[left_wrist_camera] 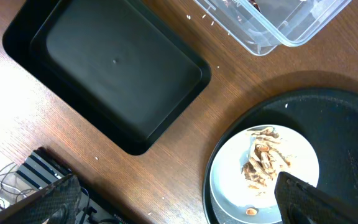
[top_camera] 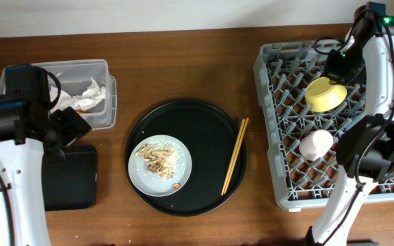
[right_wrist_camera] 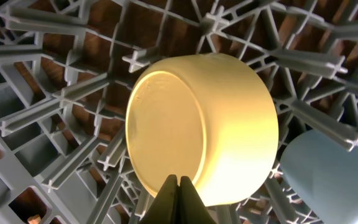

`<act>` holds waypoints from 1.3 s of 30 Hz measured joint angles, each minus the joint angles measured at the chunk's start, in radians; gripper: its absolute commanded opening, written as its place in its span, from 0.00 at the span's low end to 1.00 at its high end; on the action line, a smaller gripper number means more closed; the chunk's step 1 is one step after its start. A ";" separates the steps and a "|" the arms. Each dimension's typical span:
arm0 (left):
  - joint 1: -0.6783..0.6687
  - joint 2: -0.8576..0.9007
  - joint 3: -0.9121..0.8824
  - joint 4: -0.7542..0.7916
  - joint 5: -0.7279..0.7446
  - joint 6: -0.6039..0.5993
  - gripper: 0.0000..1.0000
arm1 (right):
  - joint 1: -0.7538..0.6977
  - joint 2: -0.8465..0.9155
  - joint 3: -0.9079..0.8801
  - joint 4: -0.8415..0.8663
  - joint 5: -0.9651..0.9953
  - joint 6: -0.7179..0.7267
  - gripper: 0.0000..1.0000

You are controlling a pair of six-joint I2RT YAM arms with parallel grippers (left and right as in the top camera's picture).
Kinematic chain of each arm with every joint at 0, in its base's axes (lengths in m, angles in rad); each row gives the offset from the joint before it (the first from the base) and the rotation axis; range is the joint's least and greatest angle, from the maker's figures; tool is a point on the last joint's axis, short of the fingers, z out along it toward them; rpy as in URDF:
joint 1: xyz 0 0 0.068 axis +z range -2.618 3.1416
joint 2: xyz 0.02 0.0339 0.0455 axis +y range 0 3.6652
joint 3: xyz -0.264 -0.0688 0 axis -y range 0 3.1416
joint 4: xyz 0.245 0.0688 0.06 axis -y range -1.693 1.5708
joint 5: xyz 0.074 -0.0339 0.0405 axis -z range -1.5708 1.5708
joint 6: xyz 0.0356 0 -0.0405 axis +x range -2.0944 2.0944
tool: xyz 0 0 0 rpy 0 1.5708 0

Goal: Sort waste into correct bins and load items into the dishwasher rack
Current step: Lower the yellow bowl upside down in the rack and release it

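Note:
The grey-white plate (top_camera: 160,165) with beige food scraps (top_camera: 157,158) sits on a round black tray (top_camera: 204,130), and the chopsticks (top_camera: 235,156) lie at its right. In the left wrist view the plate (left_wrist_camera: 235,180) and scraps (left_wrist_camera: 265,159) lie below my open left gripper (left_wrist_camera: 179,208), which holds nothing. My left gripper (top_camera: 72,128) hovers between the clear tub (top_camera: 102,68), which holds white tissue (top_camera: 87,94), and the shallow black tray (top_camera: 74,179). In the dishwasher rack (top_camera: 279,191) rest an overturned yellow bowl (top_camera: 325,93) and a pink cup (top_camera: 317,145). My right gripper (right_wrist_camera: 178,182) is shut just over the bowl (right_wrist_camera: 216,118), next to a light-blue cup (right_wrist_camera: 328,177).
The clear tub (left_wrist_camera: 272,28) and the black tray (left_wrist_camera: 117,74) lie close together at the table's left. The round tray (left_wrist_camera: 347,137) fills the middle. My right arm (top_camera: 378,102) arches over the rack's right half. Cables and equipment (left_wrist_camera: 17,180) sit past the table edge.

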 measured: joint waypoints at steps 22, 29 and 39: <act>0.000 0.000 0.000 0.000 0.000 0.000 0.99 | 0.000 0.015 -0.004 0.016 0.017 0.017 0.04; 0.000 0.000 0.000 0.000 0.000 0.000 0.99 | 0.000 0.023 -0.037 0.014 0.047 0.017 0.04; 0.000 0.000 0.000 0.000 0.000 0.000 0.99 | 0.006 0.023 -0.023 -0.065 0.272 0.109 0.04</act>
